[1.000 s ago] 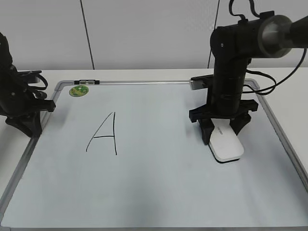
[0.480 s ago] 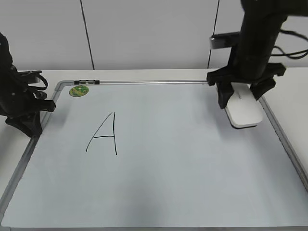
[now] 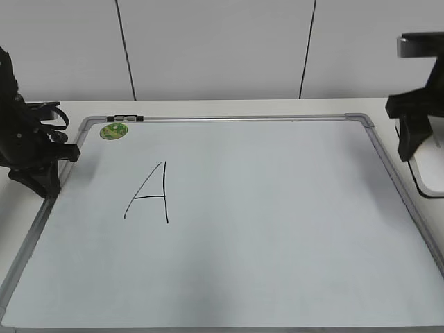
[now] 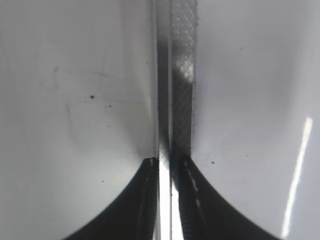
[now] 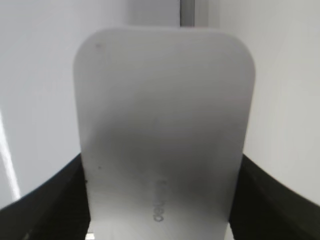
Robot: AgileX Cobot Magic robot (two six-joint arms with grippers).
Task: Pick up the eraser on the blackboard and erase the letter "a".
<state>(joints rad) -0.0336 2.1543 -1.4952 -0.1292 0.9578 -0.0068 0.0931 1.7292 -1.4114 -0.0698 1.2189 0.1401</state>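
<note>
The whiteboard lies flat on the table. A large capital "A" is drawn on its left half; no small letter "a" shows anywhere on it. My right gripper is shut on the white eraser and holds it beyond the board's right frame, at the view's edge. In the right wrist view the eraser fills the space between the dark fingers of my right gripper. My left gripper sits at the board's left edge, its jaws closed on the frame strip.
A round green magnet sits at the board's far left corner, with a small black clip on the frame beside it. White table surface borders the board on both sides. A grey wall stands behind.
My right gripper carried the eraser from the right part of the board up and to the right, past the frame. The spot it left is blank. The left arm has not moved.
</note>
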